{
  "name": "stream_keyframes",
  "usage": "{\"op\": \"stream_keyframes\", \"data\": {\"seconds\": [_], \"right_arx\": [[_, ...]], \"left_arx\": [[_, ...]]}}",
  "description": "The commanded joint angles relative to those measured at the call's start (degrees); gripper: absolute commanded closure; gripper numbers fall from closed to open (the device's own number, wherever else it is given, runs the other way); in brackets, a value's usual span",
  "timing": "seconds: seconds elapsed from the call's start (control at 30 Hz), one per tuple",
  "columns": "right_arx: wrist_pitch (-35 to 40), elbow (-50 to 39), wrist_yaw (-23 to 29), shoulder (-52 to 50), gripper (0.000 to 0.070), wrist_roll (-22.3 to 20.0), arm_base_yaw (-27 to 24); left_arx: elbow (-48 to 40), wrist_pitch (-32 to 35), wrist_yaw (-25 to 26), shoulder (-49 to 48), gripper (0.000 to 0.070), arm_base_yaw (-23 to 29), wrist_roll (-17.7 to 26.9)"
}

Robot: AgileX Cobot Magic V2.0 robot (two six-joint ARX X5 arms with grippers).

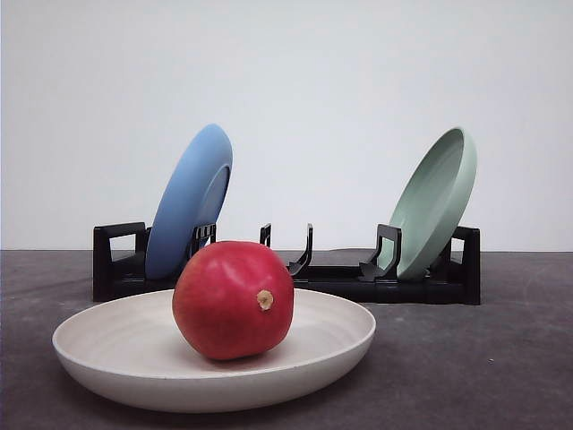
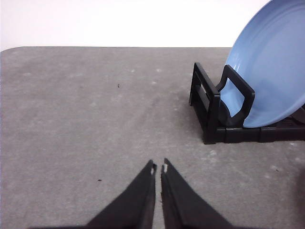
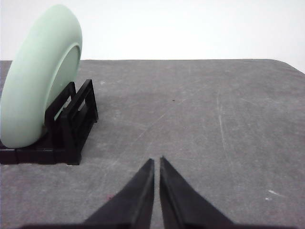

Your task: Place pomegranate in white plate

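The glossy red pomegranate (image 1: 233, 299) rests inside the white plate (image 1: 116, 358), which lies flat on the dark table close to the front camera. Its tan stem nub faces forward and to the right. My left gripper (image 2: 158, 168) hovers over bare grey table with its fingers shut on nothing, to the left of the rack end that holds the blue plate. Over bare table on the other side, my right gripper (image 3: 156, 161) is also shut and empty, to the right of the pale green plate.
A black dish rack (image 1: 340, 278) stands behind the white plate. A blue plate (image 1: 190, 199) leans in its left slot and a pale green plate (image 1: 434, 202) in its right slot. The blue plate (image 2: 271, 62) and the green plate (image 3: 40, 76) show close by in the wrist views.
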Motion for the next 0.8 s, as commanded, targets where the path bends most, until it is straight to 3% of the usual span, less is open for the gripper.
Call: {"op": "stream_keyframes", "data": {"seconds": [0.0,0.77], "right_arx": [[0.74,-0.22,0.04,-0.17,0.0685,0.74,-0.07],[0.76,-0.22,0.04,-0.17,0.0685,0.74,-0.07]], "left_arx": [[-0.63,-0.11,-0.07,-0.07,0.07,0.02,0.42],[-0.63,-0.11,-0.07,-0.07,0.07,0.02,0.42]]}}
